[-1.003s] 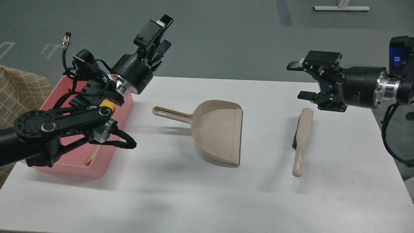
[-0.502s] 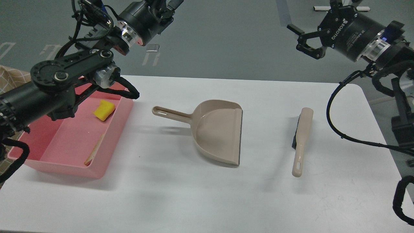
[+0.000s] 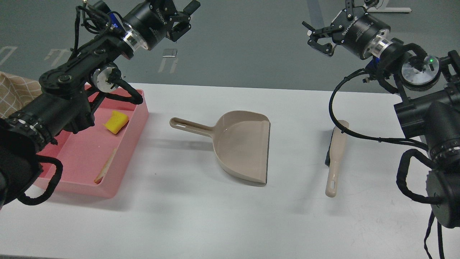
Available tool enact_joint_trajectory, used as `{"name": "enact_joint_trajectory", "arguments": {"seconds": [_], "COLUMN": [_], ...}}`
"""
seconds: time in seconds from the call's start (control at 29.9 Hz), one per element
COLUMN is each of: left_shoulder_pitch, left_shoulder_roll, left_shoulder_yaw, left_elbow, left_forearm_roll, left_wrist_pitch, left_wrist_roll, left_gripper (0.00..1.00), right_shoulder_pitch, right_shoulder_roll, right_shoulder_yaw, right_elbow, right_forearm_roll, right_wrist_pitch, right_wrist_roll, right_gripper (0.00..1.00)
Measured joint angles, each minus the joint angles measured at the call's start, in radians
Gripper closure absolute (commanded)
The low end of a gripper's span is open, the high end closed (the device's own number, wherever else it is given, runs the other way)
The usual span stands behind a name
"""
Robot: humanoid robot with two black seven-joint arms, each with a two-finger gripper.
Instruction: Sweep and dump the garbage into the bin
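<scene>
The pink bin (image 3: 124, 163) stands at the table's left edge. Both scraps of garbage lie inside it: the yellow spongy chunk (image 3: 115, 122) near the far end and the whitish bread-like slice (image 3: 105, 169) against the near right wall. My left gripper (image 3: 186, 17) is raised high above and beyond the bin's far right corner, open and empty. My right gripper (image 3: 317, 31) is raised high at the upper right, beyond the table's far edge, open and empty. The left arm's links cover part of the bin's far left side.
The beige dustpan (image 3: 244, 145) lies empty at mid-table with its handle pointing left. The beige-handled brush (image 3: 335, 160) lies to its right with its handle toward me. A checked cloth (image 3: 16, 93) shows at the far left. Black cables hang from the right arm over the table's right side.
Both arms have lifted up and back from the table, the grippers now higher and farther away. The left arm now covers less of the bin, uncovering the yellow chunk and the slice.
</scene>
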Motion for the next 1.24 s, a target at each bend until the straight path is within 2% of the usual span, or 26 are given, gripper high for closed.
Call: {"name": "enact_joint_trajectory", "arguments": {"seconds": [0.13, 0.43, 0.64, 0.94, 1.07, 1.24], "left_shoulder_pitch": [0.029, 0.039, 0.043, 0.095, 0.126, 0.144], "left_shoulder_roll": [-0.037, -0.049, -0.056, -0.002, 0.027, 0.04], "left_shoulder_yaw": [-0.005, 0.0, 0.009, 0.009, 0.005, 0.001], "left_elbow": [0.042, 0.041, 0.033, -0.111, -0.172, -0.184], "left_forearm_roll": [-0.034, -0.038, -0.037, -0.036, -0.036, -0.038], "left_wrist_pitch": [-0.004, -0.004, -0.004, -0.004, -0.004, -0.004], "left_wrist_roll": [0.0, 0.0, 0.0, 0.0, 0.0, 0.0], "left_gripper": [0.02, 0.02, 0.02, 0.02, 0.02, 0.02], "right_shoulder_pitch": [0.004, -0.083, -0.147, -0.248, -0.258, -0.262], "right_shoulder_roll": [0.035, 0.042, 0.005, -0.033, -0.041, -0.043], "right_shoulder_yaw": [-0.005, -0.032, -0.048, -0.049, -0.048, -0.047], "right_elbow": [-0.033, -0.015, 0.102, 0.3, 0.334, 0.338], "right_forearm_roll": [0.001, 0.001, 0.008, 0.008, 0.007, 0.007], "right_wrist_pitch": [0.0, 0.0, 0.0, 0.0, 0.0, 0.0], "right_wrist_roll": [0.004, 0.002, 0.0, 0.0, 0.0, 0.0], "right_gripper": [0.0, 0.0, 0.0, 0.0, 0.0, 0.0]}}
